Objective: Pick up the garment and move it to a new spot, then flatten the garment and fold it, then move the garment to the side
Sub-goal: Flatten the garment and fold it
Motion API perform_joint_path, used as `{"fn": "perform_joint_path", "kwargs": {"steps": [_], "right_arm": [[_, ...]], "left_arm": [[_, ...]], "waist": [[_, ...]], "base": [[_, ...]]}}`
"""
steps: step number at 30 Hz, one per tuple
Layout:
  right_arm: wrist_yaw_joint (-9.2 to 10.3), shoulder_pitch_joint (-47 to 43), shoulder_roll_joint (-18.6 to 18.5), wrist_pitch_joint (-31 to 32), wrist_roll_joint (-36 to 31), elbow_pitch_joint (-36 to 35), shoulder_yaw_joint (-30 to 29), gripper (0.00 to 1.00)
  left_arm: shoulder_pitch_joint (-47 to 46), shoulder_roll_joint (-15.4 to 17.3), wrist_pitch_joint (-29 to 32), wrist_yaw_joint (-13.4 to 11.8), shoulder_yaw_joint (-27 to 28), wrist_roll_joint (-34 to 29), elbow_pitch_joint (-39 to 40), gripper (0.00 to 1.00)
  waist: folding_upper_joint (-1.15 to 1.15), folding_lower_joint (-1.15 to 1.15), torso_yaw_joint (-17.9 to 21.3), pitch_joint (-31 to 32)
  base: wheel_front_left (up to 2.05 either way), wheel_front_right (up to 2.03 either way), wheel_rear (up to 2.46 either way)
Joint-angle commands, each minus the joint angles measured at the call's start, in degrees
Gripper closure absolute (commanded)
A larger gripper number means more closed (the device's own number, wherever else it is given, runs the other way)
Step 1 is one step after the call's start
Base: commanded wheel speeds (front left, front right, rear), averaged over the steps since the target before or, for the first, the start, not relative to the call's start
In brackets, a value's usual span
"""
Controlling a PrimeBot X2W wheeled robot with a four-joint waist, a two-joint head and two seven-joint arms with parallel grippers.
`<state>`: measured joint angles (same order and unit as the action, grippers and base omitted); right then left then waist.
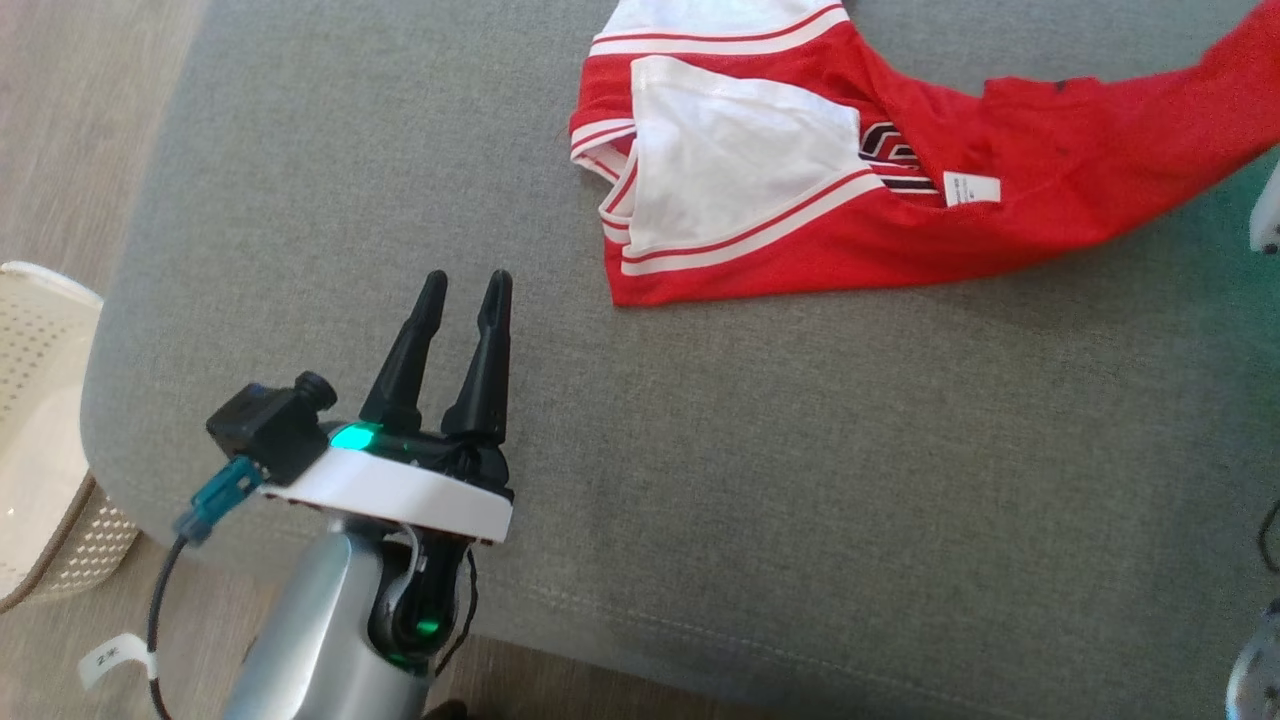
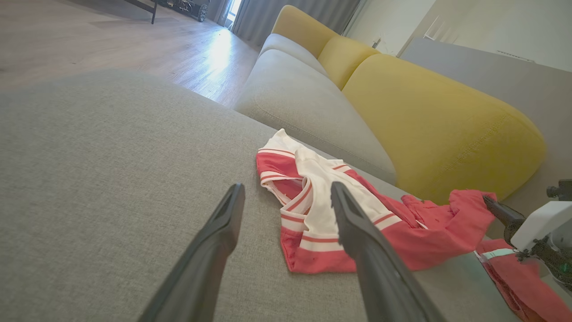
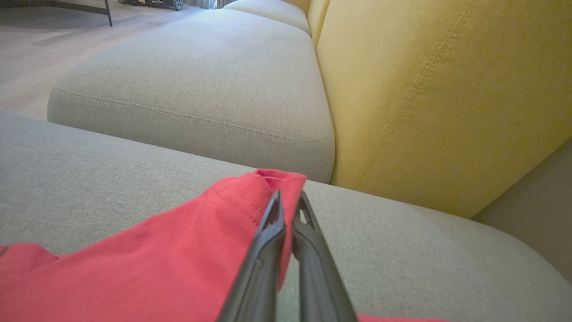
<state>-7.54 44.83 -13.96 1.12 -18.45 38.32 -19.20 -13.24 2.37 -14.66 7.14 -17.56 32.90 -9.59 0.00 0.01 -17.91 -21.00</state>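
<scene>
- Grey fabric seat cushion [image 1: 760, 480]: spans the head view from centre to 3 o'clock.
- Wood plank floor [image 1: 70, 110]: 9 to 11 o'clock in the head view.
- White perforated basket [image 1: 35, 350]: on the floor at 9 o'clock, just beside the cushion.
- Yellow backrest cushions [image 2: 429, 125]: 2 o'clock in the left wrist view, behind a second grey seat [image 2: 304, 103].
- Grey curtains [image 2: 295, 13]: 12 o'clock; daylight glares on the floor below.
</scene>
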Motion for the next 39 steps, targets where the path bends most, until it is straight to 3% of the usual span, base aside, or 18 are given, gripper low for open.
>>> {"fn": "perform_joint_path", "kwargs": {"steps": [1, 11, 20, 21, 22, 23, 31, 39], "right_arm": [[0.05, -1.0, 1.2, 0.2, -0.6, -2.8, -0.1, 1.00], [0.05, -12.9, 7.6, 1.2, 2.2, -9.9, -3.5, 1.00], [0.05, -21.4, 9.6, 4.1, 4.3, -15.0, -2.4, 1.00], [0.05, -22.1, 9.8, 4.1, 4.6, -15.4, -2.5, 0.94], [0.05, -22.7, 9.9, 4.0, 4.7, -15.7, -2.4, 0.62], [0.05, -23.3, 10.1, 3.8, 4.8, -16.2, -2.5, 0.00], [0.05, -26.7, 10.8, 0.9, 6.6, -18.7, 0.1, 0.00], [0.05, -33.3, 11.1, -6.1, 17.1, -24.4, 8.6, 0.00]], "left_arm": [[-1.2, 0.5, -0.3, 0.4, 2.0, 0.0, 1.4, 0.00], [0.0, 0.5, -0.3, 0.4, 2.8, -1.7, 0.6, 0.00], [1.0, 0.5, -0.3, 0.4, 2.5, -3.1, 0.2, 0.00], [1.1, 0.5, -0.3, 0.4, 2.6, -3.1, 0.2, 0.00], [1.2, 0.5, -0.3, 0.4, 2.7, -3.2, 0.1, 0.00], [1.3, 0.5, -0.3, 0.4, 2.7, -3.3, 0.1, 0.00], [2.0, 0.5, -0.3, 0.4, 3.1, -4.0, -0.2, 0.00], [2.6, 0.5, -0.3, 0.4, 4.6, -4.6, 0.4, 0.00]], "waist": [[0.00, -0.01, 0.2, 0.3], [0.00, -0.01, 3.7, 3.4], [0.00, -0.01, 7.0, 6.0], [0.00, -0.01, 7.2, 6.3], [0.00, -0.01, 7.5, 6.5], [0.00, -0.01, 7.7, 6.7], [0.00, -0.01, 9.2, 8.1], [0.00, -0.01, 11.7, 9.5]], "base": [[0.00, 0.00, 0.00], [0.00, 0.00, 0.00], [0.00, 0.00, 0.00], [0.00, 0.00, 0.00], [0.00, 0.00, 0.00], [0.00, 0.00, 0.00], [0.00, 0.00, 0.00], [0.00, 0.00, 0.00]]}}
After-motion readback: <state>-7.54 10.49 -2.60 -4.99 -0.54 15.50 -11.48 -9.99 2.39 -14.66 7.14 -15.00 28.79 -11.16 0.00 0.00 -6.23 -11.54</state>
